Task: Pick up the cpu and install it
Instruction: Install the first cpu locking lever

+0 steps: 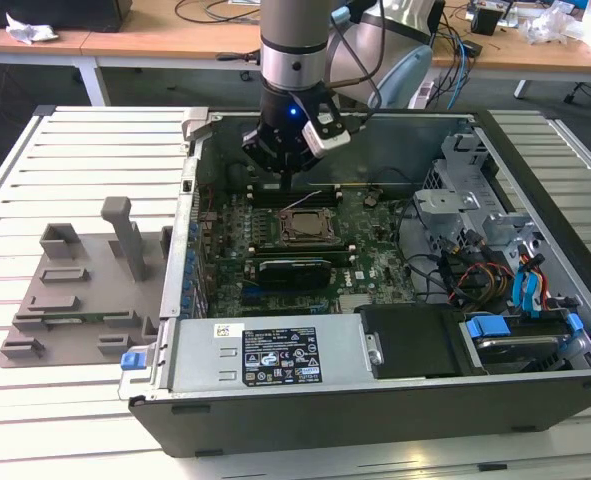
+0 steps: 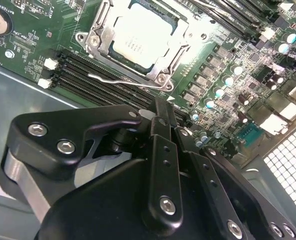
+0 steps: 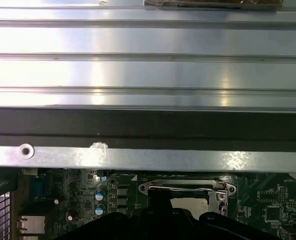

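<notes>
The cpu [image 2: 146, 34] lies flat in the motherboard socket, its silvery-white top ringed by the metal frame [image 2: 95, 35]. It also appears in the exterior view [image 1: 305, 226] and in the first wrist view [image 3: 190, 203]. My gripper [image 2: 160, 106] hangs above the memory slots [image 2: 102, 82], just beside the socket and not touching the chip. Its fingers are shut with nothing between them. In the exterior view the gripper [image 1: 287, 178] is inside the open computer case, toward the back wall. Its dark tip [image 3: 160, 195] partly covers the socket in the first wrist view.
The socket's thin wire lever [image 2: 122, 80] sticks out from the frame over the memory slots. A grey plastic tray [image 1: 85, 290] sits on the slatted table at the exterior view's left. The case holds a power supply [image 1: 275, 352] in front and a drive cage with cables [image 1: 495, 250] at the right.
</notes>
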`<state>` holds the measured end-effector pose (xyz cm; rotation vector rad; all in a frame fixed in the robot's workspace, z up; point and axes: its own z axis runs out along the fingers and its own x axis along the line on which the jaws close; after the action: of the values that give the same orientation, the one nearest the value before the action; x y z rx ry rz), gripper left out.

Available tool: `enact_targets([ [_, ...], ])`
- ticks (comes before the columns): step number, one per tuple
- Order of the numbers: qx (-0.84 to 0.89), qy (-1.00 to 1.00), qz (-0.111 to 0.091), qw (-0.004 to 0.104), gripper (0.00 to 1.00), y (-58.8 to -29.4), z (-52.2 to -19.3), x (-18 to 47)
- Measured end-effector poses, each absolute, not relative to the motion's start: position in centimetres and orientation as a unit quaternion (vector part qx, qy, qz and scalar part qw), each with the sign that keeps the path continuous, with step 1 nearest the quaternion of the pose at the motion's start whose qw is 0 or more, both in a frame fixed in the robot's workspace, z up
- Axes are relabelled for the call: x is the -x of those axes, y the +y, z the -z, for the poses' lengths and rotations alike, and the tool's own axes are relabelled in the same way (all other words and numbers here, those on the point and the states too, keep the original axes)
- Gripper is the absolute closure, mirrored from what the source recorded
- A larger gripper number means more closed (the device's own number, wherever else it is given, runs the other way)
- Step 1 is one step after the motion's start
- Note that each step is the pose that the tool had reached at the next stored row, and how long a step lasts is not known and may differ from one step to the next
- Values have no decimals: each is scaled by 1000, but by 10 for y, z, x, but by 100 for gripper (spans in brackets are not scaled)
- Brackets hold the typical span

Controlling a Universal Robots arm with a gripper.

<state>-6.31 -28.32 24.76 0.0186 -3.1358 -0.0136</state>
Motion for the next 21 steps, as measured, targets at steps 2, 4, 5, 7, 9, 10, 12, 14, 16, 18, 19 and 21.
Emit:
enact_targets([
  [2,-6,-1000,4,3,89,-283,-245,63],
  [4,-6,-1000,4,3,89,-283,-243,63],
  [5,-6,-1000,4,3,89,-283,-243,63],
  [7,-6,-1000,4,3,89,-283,-242,63],
  [9,-6,-1000,4,3,89,-283,-240,63],
  [10,-6,-1000,4,3,89,-283,-240,63],
  [12,-6,-1000,4,3,89,-283,-238,63],
  [14,-6,-1000,4,3,89,-283,-236,63],
  [16,-6,-1000,5,3,89,-283,-233,63],
  [18,-6,-1000,15,3,89,-283,-231,62],
  [19,-6,-1000,28,3,89,-283,-230,62],
  [21,-6,-999,35,3,89,-285,-228,59],
])
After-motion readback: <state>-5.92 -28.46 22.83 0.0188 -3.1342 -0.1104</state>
